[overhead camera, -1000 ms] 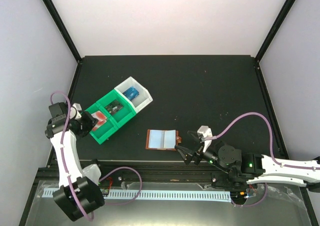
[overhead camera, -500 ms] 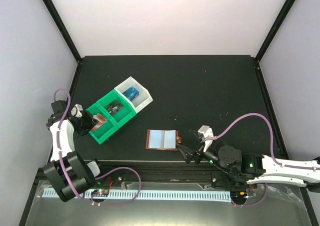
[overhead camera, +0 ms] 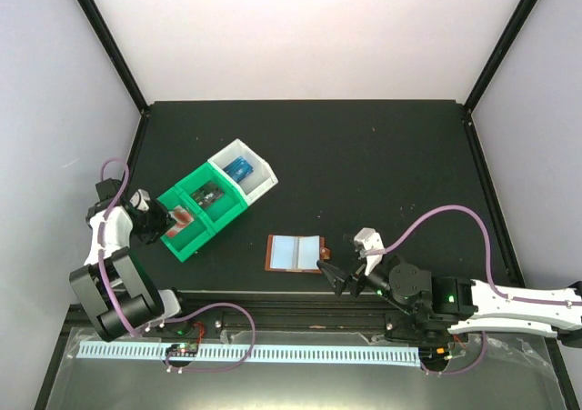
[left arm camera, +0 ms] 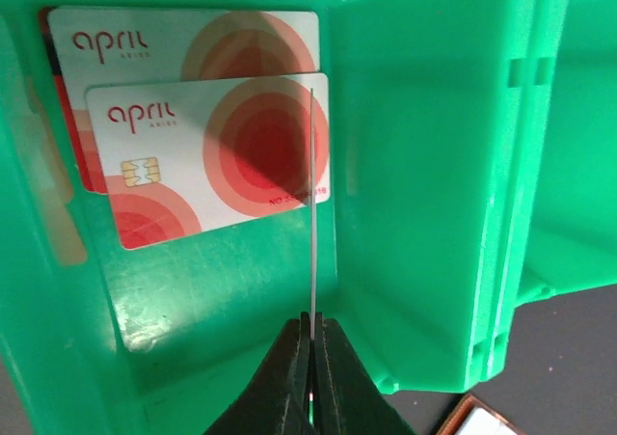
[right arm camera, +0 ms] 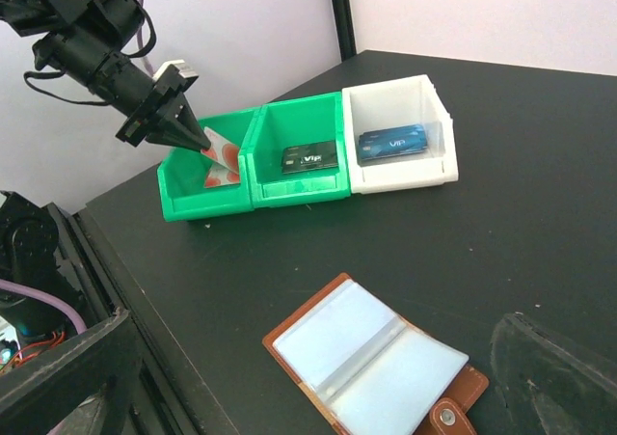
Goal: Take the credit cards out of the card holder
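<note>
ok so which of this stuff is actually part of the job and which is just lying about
In the job: card holder, open; red card held in the left fingers; two red cards, dark card, blue card, already in the bin compartments.
Just there: bin tray itself; purple cables.

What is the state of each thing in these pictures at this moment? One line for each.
card holder: open, flat on the table, pockets look empty
left gripper: shut on a red-and-white card, at the green end compartment
two red-and-white cards: lying overlapped in that compartment
dark card: lying in the middle compartment
blue card: lying in the white compartment
right gripper: open, empty, beside the holder
</note>
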Robot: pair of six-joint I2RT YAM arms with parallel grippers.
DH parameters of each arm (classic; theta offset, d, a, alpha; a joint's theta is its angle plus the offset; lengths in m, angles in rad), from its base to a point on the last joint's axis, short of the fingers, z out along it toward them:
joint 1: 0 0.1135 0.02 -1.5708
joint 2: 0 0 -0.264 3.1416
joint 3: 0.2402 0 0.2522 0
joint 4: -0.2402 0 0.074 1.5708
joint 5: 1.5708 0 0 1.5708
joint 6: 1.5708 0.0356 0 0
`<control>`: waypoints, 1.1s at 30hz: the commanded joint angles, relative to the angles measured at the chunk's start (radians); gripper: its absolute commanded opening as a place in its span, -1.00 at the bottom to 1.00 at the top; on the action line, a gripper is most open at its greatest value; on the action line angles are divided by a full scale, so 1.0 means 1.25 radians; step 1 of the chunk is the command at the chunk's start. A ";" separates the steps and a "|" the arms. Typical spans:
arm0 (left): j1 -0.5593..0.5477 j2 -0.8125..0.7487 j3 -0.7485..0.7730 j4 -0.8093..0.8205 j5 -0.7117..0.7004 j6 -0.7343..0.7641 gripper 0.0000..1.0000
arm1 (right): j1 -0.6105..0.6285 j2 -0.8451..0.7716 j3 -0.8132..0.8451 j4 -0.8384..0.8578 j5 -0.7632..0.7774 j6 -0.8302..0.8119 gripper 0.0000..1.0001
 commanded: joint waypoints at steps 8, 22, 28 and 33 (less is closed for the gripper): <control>0.004 0.058 0.031 0.060 -0.045 0.008 -0.94 | 0.002 0.002 0.036 0.026 0.043 -0.026 1.00; 0.004 0.058 0.053 0.069 -0.061 -0.013 -0.77 | 0.000 0.029 0.044 0.022 0.048 -0.020 1.00; 0.004 0.041 0.064 0.080 -0.050 -0.024 -0.60 | -0.001 0.042 0.065 -0.018 0.062 -0.004 1.00; 0.004 0.019 0.073 0.076 -0.079 -0.030 -0.21 | -0.001 0.058 0.074 -0.024 0.058 0.025 1.00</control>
